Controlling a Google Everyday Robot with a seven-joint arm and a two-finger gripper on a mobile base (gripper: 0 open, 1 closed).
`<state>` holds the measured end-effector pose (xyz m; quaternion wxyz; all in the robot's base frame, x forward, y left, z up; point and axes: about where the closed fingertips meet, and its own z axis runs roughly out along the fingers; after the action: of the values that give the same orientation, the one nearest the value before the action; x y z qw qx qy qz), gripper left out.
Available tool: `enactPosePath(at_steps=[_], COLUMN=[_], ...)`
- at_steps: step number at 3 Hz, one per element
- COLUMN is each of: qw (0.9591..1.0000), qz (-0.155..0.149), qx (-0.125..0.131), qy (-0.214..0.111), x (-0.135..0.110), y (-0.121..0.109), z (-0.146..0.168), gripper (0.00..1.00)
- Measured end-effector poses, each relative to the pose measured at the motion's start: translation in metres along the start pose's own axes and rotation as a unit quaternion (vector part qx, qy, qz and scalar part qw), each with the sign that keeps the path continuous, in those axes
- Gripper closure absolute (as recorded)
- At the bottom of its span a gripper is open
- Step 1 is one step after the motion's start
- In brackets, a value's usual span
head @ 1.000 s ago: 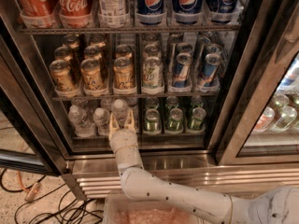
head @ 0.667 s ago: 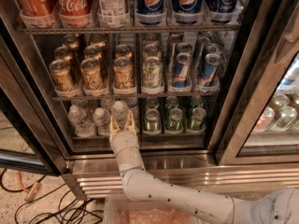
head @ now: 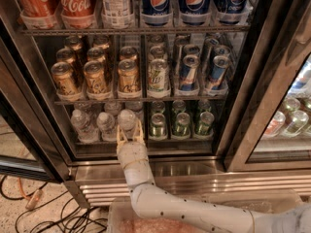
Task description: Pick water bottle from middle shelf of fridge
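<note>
The fridge stands open in front of me. Its middle shelf is a thin wire rack with clear water bottles on the left and green cans on the right. My gripper reaches in from below at the shelf's front edge. It is closed around the lower body of the front water bottle, which has a white cap and is being drawn out of the rack. Two more bottles stand just left of it.
The rack above holds gold cans and blue cans. The top rack holds Coca-Cola and Pepsi cans. A neighbouring cooler is at the right, black cables lie on the floor at the left, and a slatted steel base runs below.
</note>
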<state>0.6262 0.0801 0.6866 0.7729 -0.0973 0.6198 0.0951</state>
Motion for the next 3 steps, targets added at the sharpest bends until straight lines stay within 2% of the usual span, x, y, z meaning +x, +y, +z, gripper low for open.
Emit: enactPosePath(at_steps=[2, 3], qw=[0.9997, 0.9992], qz=[-0.016, -0.013], qx=[-0.006, -0.016], qy=[0.017, 0.034], x=[-0.026, -0.059], y=[-0.002, 0.007], z=[-0.063, -0.119], gripper=[1.00, 1.00])
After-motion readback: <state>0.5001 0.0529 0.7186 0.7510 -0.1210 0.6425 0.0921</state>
